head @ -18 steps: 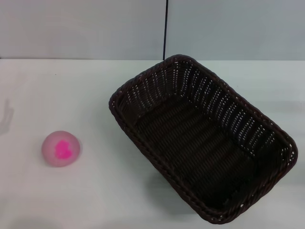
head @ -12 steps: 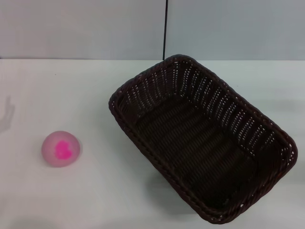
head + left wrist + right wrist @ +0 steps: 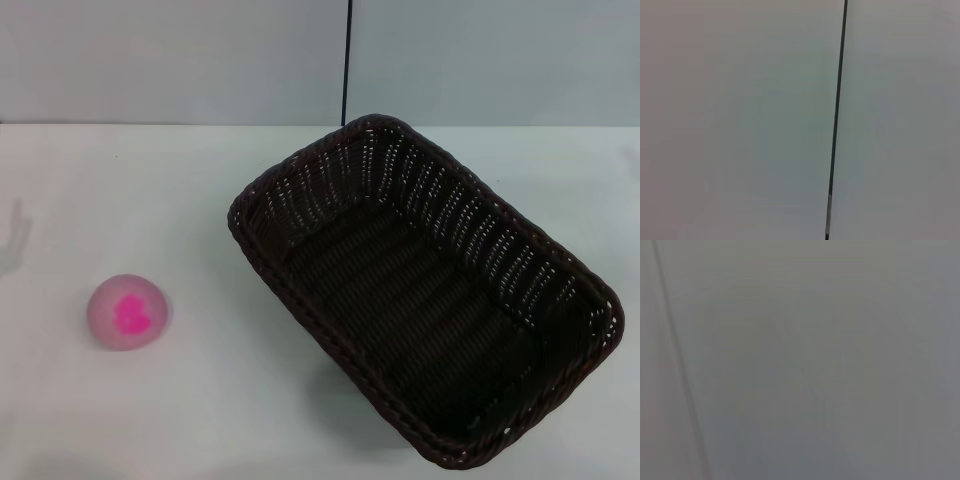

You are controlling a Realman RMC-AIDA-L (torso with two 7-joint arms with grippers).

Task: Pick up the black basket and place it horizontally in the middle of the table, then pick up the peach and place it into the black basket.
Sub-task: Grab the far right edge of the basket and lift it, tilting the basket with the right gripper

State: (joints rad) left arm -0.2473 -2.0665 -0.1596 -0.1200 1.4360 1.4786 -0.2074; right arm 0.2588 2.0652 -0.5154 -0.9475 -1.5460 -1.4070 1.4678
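In the head view the black basket (image 3: 425, 290) lies on the white table (image 3: 200, 200), right of centre. It is turned at a slant, with one corner toward the back wall and one toward the front right. It holds nothing. The peach (image 3: 127, 311), pale pink with a magenta blotch, sits on the table at the front left, well apart from the basket. Neither gripper shows in any view. The two wrist views show only plain grey wall.
A grey wall with a thin dark vertical seam (image 3: 347, 60) stands behind the table; the seam also shows in the left wrist view (image 3: 837, 120). A faint shadow (image 3: 14, 240) lies at the table's left edge.
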